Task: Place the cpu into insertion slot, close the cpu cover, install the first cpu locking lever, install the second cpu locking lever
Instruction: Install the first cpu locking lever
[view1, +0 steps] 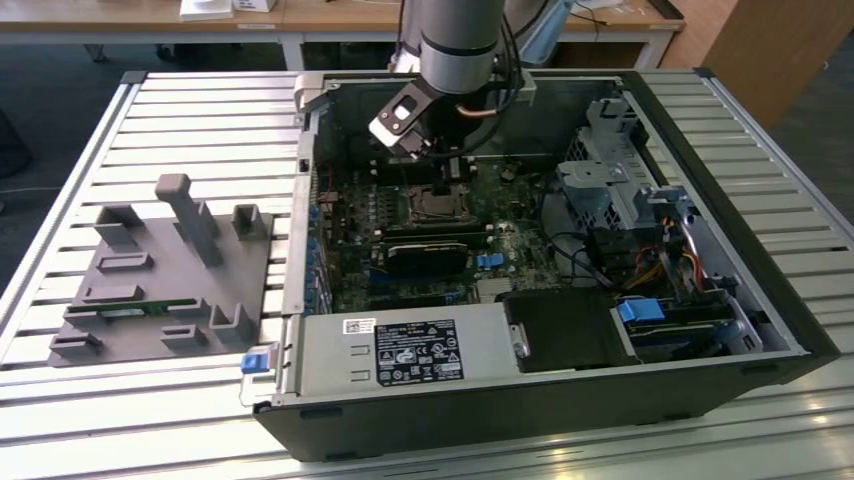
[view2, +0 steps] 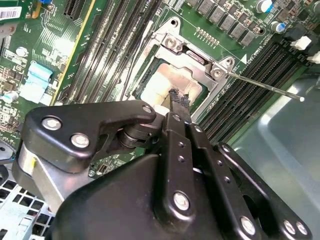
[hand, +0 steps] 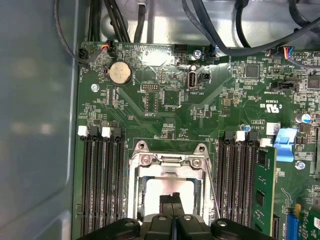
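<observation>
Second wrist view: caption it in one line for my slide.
The gripper over the cpu, framed by the cpu cover, one thin lever sticking free.

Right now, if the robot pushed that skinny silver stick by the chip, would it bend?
Only slightly, probably: the locking lever is a thin metal rod, likely light and springy, not floppy. One end sits at a corner of the cpu cover, so it likely swings there. Smooth and narrow, it may be slippery.

Exterior view: we look down into the open case (view1: 534, 420) from well back. Both wrist views sit close over its board (view2: 55, 47) (hand: 165, 112).
</observation>
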